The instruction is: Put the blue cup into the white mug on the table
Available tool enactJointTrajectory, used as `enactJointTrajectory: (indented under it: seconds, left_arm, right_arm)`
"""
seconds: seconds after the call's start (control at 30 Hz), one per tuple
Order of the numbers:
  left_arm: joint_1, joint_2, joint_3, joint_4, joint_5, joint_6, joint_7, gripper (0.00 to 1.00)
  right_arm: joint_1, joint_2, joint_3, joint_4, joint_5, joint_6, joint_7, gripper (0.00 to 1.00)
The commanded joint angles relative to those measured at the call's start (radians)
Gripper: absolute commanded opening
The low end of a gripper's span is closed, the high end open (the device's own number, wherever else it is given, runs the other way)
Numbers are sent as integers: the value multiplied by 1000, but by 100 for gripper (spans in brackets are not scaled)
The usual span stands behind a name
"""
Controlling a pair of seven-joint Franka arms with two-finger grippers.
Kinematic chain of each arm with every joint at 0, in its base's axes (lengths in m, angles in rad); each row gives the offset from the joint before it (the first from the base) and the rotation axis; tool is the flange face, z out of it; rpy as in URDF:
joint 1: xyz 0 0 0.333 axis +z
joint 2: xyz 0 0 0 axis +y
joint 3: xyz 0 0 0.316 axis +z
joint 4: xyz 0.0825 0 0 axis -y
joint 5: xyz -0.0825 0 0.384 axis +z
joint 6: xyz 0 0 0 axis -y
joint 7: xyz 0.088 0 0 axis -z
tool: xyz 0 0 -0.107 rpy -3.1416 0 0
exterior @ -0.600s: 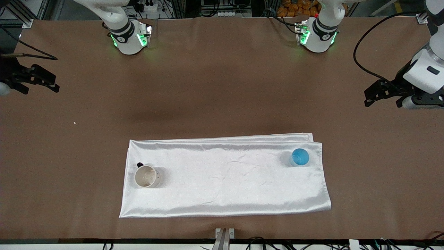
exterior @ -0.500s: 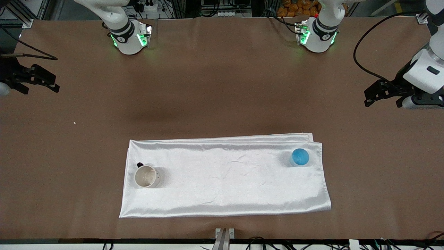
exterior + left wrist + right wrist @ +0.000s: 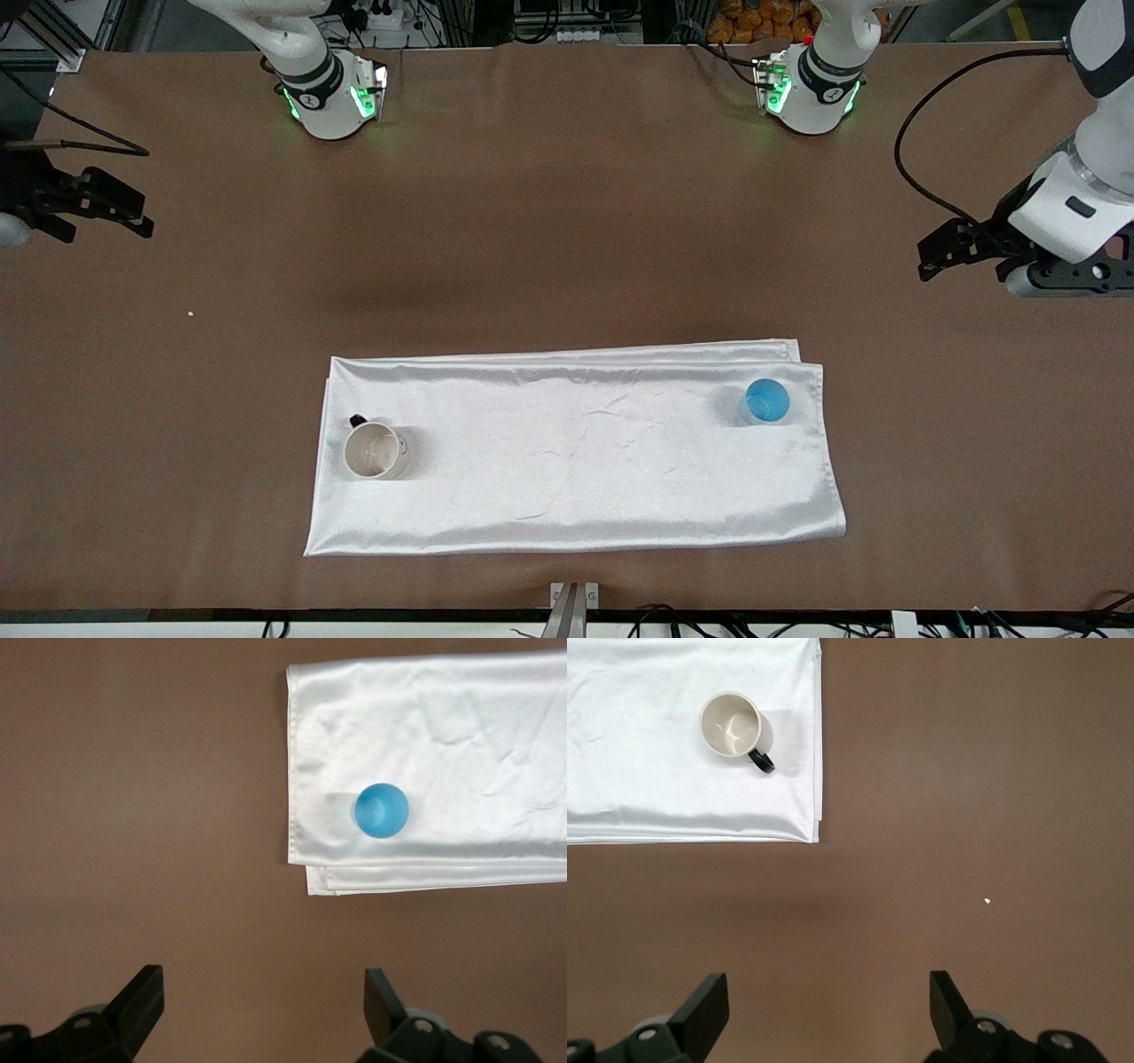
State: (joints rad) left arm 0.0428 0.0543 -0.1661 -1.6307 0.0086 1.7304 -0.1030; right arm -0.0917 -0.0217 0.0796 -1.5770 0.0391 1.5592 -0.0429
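Blue cup [image 3: 766, 400] upright on white cloth [image 3: 576, 461] toward left arm's end, white mug [image 3: 376, 450] at the cloth's other end, well apart. No readable writing anywhere. Left gripper [image 3: 930, 259] and right gripper [image 3: 133, 213] both wide open, empty, over bare table [image 3: 567, 221].

You've got the brown table [image 3: 567, 221] carrying a folded white cloth [image 3: 576, 461] toward the front camera, plus a tiny white speck [image 3: 190, 313] toward the right arm's end.
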Motion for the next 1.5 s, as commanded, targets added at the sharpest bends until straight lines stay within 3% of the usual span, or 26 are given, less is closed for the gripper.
enactJointTrajectory:
  seconds: [0.0,0.23,0.7,1.07,1.47]
  left_arm:
    - [-6,70,-12,5,-15,24,-15,100]
    - [-9,156,-35,-6,-9,96,-15,100]
    - [-58,358,-35,-6,-9,276,-107,100]
    - [-89,487,-33,-8,27,435,-187,100]
    - [-96,536,-32,-15,41,474,-225,100]
  right_arm:
    - [6,51,9,25,4,-4,3,100]
    - [58,144,11,25,4,56,-11,100]
    - [171,400,9,25,-28,318,-207,100]
    - [188,586,9,69,-74,481,-379,100]
    - [191,651,9,88,-77,567,-423,100]
